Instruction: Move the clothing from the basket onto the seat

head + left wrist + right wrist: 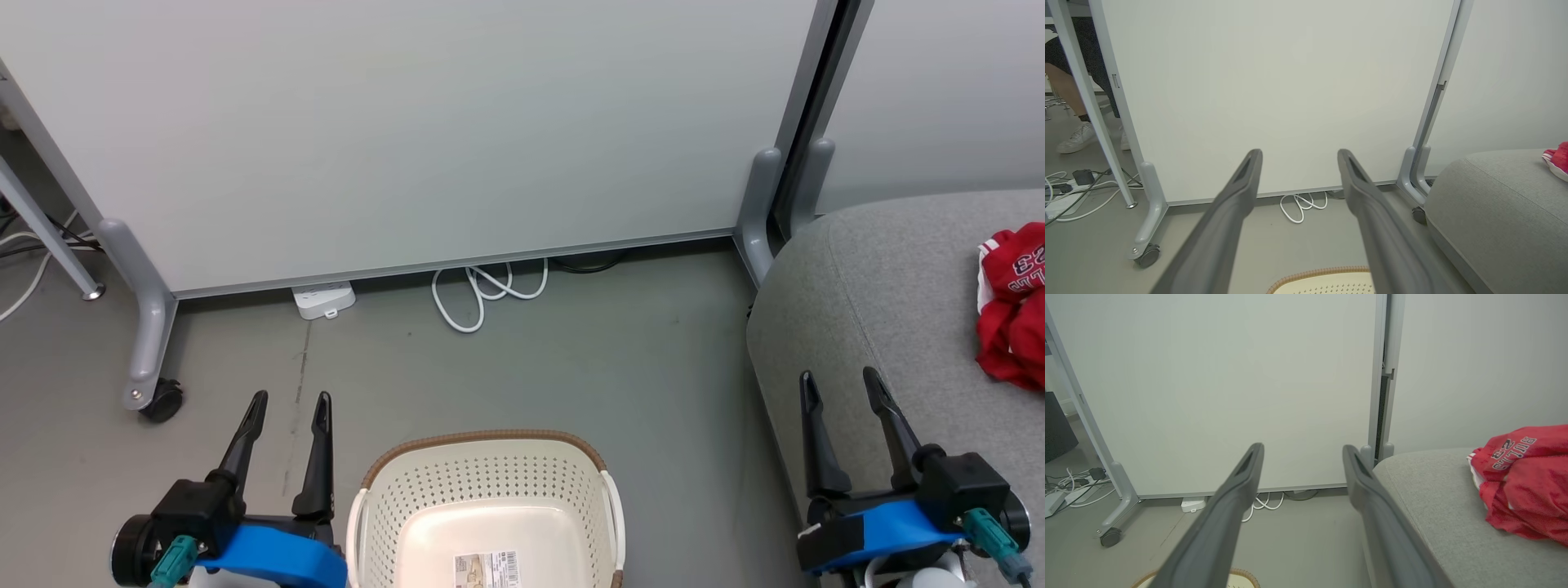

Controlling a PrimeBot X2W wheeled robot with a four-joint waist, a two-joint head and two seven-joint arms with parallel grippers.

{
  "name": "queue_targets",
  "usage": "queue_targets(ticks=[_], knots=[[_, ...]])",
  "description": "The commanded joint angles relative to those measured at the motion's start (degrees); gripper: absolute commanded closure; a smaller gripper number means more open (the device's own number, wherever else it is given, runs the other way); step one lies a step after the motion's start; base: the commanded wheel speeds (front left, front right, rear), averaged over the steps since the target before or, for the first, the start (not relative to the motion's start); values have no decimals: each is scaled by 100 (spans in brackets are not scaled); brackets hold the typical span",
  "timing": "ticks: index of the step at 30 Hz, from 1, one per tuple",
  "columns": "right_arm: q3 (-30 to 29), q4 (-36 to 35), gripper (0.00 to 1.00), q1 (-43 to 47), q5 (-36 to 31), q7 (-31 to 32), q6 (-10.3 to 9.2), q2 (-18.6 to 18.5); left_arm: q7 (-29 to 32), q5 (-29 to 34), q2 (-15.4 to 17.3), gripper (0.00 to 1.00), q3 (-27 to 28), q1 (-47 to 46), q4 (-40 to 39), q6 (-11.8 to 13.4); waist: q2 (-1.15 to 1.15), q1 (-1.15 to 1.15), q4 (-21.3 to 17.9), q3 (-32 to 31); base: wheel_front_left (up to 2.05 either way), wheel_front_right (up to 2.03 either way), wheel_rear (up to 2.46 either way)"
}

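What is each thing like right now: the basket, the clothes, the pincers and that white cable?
Basket: upright, looks empty.
Clothes: crumpled in a heap on the seat.
Left pincer: open, holding nothing.
Right pincer: open, holding nothing.
Cable: coiled up.

Glossy perforated plastic basket [490, 490], matt woven-cloth seat [882, 310], thin red clothing [1012, 310]

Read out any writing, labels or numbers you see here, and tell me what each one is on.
"BULLS 23": white lettering, not upright, on the red clothing lying on the seat.
Barcode sticker on the floor of the basket: print too small to read.
Nothing else legible.
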Motion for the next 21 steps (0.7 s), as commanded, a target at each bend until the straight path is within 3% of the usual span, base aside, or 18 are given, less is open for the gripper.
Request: queue_targets(ticks=[1,20,21], knots=[[-23,22,0,107,21,1,-6,34,-16,42,-8,0,74,90,20,-42,0,0,26,-23,0,0,0],[-22,172,0,204,21,1,-6,76,-16,310,-217,0,414,220,186,-225,0,0,138,-84,0,0,0],[-32,168,100,165,38,1,0,55,2,290,-232,100,403,173,186,-229,0,0,137,-85,0,0,0]])
